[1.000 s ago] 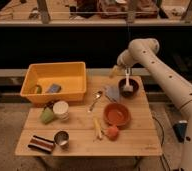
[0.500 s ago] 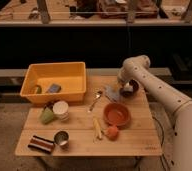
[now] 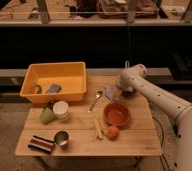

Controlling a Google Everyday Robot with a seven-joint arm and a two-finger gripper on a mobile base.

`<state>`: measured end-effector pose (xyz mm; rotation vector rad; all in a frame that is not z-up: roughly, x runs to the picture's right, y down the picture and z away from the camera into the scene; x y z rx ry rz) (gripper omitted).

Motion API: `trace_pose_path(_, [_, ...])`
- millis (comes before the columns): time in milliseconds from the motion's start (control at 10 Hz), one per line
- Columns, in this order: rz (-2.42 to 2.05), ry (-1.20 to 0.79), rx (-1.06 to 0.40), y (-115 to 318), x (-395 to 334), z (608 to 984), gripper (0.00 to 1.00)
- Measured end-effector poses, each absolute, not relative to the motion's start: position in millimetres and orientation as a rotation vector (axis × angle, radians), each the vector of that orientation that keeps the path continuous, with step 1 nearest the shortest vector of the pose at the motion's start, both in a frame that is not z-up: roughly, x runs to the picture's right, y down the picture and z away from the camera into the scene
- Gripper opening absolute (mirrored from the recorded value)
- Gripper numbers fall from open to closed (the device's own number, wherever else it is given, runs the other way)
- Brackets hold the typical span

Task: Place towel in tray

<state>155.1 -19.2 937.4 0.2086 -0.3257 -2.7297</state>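
the wooden surface [image 3: 134, 142] is the biggest thing, and all the things sit on it. the white robot arm [image 3: 159, 97] comes in from 3 o'clock and bends down over the far right part of the surface. the yellow tray [image 3: 56, 67] sits at 10 o'clock from the middle of the surface. inside it, near its front wall, lie a small green thing [image 3: 37, 89] and a small grey block [image 3: 53, 88]. the round orange bowl [image 3: 116, 115] sits at 3 o'clock from the middle. a green cup [image 3: 46, 117] and a white cup [image 3: 62, 109] stand touching each other at 9 o'clock, just in front of the tray. a striped cloth [image 3: 40, 144] lies at 8 o'clock, near the front edge, with a shiny metal cup [image 3: 62, 138] just beside it on its 3 o'clock side. the towel [image 3: 110, 93] is at 1 o'clock from the middle, out on the surface side and not in the tray; it is at 12 o'clock from the orange bowl. the gripper [image 3: 117, 91] is right at the towel, at the low end of the arm. i cannot tell if the gripper is spread or pressed together, or if it has hold of the towel. a spoon [image 3: 96, 99] lies between the tray and the towel. a long yellow thing [image 3: 97, 127] and a small orange ball [image 3: 112, 132] lie at 5 o'clock, in front of the bowl.
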Motion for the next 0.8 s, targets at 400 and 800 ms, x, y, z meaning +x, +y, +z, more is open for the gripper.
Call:
trace_pose_path(400, [-2.833,-0.413,0.216,-34.5,141.4,932.6,0.8])
trace_pose_path(800, [-2.904,-0.527,0.258,-22.5,109.2,943.6,0.8])
